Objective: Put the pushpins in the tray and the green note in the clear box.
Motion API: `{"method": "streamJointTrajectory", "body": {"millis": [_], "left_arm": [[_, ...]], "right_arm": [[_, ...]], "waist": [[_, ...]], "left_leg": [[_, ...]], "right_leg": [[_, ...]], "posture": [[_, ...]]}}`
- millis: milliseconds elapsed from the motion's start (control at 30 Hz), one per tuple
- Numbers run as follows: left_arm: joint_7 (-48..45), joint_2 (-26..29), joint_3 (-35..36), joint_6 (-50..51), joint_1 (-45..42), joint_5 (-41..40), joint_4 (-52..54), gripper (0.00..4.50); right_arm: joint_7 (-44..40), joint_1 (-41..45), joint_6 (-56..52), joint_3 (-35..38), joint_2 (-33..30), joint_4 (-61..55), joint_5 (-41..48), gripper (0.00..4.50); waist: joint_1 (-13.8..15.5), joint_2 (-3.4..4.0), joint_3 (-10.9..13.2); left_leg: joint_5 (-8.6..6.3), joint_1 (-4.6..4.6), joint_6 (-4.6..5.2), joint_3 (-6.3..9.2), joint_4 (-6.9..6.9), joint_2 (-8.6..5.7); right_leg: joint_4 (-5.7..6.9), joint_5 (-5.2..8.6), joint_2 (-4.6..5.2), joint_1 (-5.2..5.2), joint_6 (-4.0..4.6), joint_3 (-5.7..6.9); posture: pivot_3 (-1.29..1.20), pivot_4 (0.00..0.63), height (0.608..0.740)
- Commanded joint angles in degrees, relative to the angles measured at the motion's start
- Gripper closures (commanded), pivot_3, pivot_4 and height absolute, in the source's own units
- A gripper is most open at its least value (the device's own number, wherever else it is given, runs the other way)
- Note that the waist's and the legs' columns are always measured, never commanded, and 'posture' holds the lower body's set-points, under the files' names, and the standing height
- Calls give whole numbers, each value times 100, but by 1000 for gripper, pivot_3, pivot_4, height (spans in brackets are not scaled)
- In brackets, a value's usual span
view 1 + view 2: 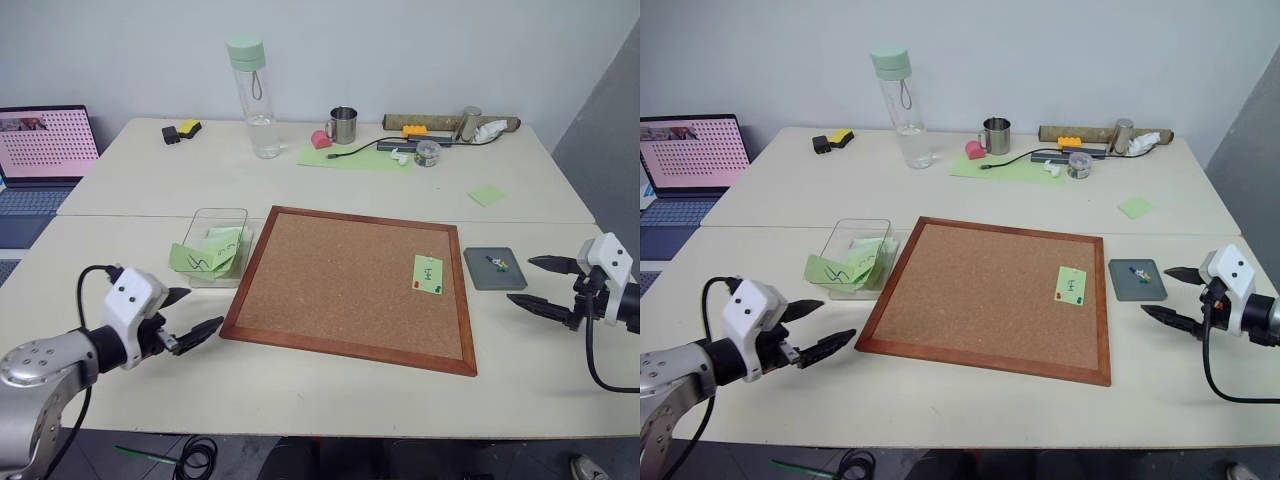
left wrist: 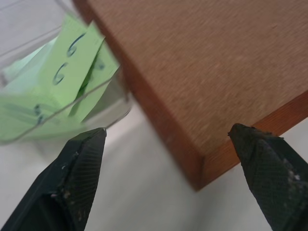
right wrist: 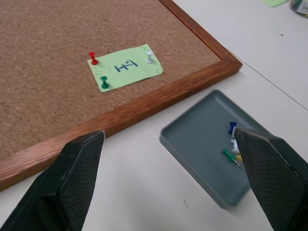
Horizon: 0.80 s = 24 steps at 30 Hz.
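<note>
**Note still pinned to the corkboard; both grippers standing open and empty**

We are finding the green note point(image 3: 126, 67) lying on the corkboard point(image 1: 330, 270), near its right edge. Three pushpins are sitting in it: a red pin point(image 3: 93, 58) and a green pin point(image 3: 104, 83) at one short end, and a white pin point(image 3: 149, 57) at the other. The note is carrying a black H-like mark.

The tray point(image 1: 494, 268) is resting on the table point(image 1: 300, 390) just beside the board's right frame, apart from it. We are seeing a few loose pins point(image 3: 232, 144) lying in it, blue, green and yellow among them.

The clear box point(image 1: 213, 246) is standing just beside the board's left frame. It is holding several other green notes point(image 1: 205, 257) with dark squiggles, some leaning over its near wall.

The left gripper point(image 1: 183, 318) is hovering over the table near the board's near-left corner, its two fingers spread and holding nothing. The right gripper point(image 1: 540, 284) is hovering to the right of the tray, fingers wide apart and empty.
</note>
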State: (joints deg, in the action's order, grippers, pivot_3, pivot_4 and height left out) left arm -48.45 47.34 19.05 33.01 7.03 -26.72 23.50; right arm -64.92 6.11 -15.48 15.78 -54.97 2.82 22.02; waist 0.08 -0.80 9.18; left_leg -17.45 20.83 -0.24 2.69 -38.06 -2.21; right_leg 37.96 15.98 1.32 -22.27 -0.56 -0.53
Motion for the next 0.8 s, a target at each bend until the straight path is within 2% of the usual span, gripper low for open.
{"method": "streamJointTrajectory", "body": {"millis": [33,67,133,300,367,600,667,800], "left_arm": [[-32,-4,-406,49,-393,-119,401,973],[45,-138,-663,31,-623,-74,373,1314],[120,-356,-1176,-74,-997,80,278,1536],[123,-948,-2046,-300,-1677,361,-204,2579],[100,-1171,-2346,-455,-1887,492,-424,2830],[257,-2013,-3154,-1145,-2607,1175,-1512,4345],[378,-2232,-3254,-1401,-2776,1386,-1914,4484],[425,-2500,-3424,-1839,-2873,1708,-2591,4484]], "right_arm": [[69,38,-258,118,14,-539,252,0],[88,71,-303,57,29,-645,258,0],[126,147,-394,-85,65,-812,255,0],[315,492,-637,-444,277,-998,235,0],[407,693,-756,-594,390,-982,222,0],[607,1511,-707,-1235,912,-270,-148,0],[635,1713,-605,-1363,1033,4,-279,0],[688,1992,-259,-1620,1255,580,-618,0]], "waist": [[0,0,0],[0,0,0],[2,0,0],[-1,-6,3],[-5,-6,3],[-2,-9,4],[-1,-9,4],[-3,-9,4]], "left_leg": [[0,0,0,1,0,0],[0,0,0,0,0,0],[0,0,0,0,-1,-1],[1,1,-1,1,-5,-2],[1,2,-1,0,-5,-3],[2,3,-3,2,-10,-4],[3,5,-4,2,-10,-5],[3,5,-5,2,-16,-6]], "right_leg": [[1,0,0,0,0,0],[1,0,0,0,0,0],[1,0,0,1,0,1],[3,-1,-2,1,-2,2],[3,-1,-3,-1,-2,1],[4,-1,-3,0,-2,4],[3,-1,-3,-1,-2,3],[5,-1,-3,-1,-3,3]], "posture": [[0,150,740],[0,150,740],[0,150,740],[0,150,740],[0,150,740],[0,150,740],[0,150,740],[0,150,740]]}}
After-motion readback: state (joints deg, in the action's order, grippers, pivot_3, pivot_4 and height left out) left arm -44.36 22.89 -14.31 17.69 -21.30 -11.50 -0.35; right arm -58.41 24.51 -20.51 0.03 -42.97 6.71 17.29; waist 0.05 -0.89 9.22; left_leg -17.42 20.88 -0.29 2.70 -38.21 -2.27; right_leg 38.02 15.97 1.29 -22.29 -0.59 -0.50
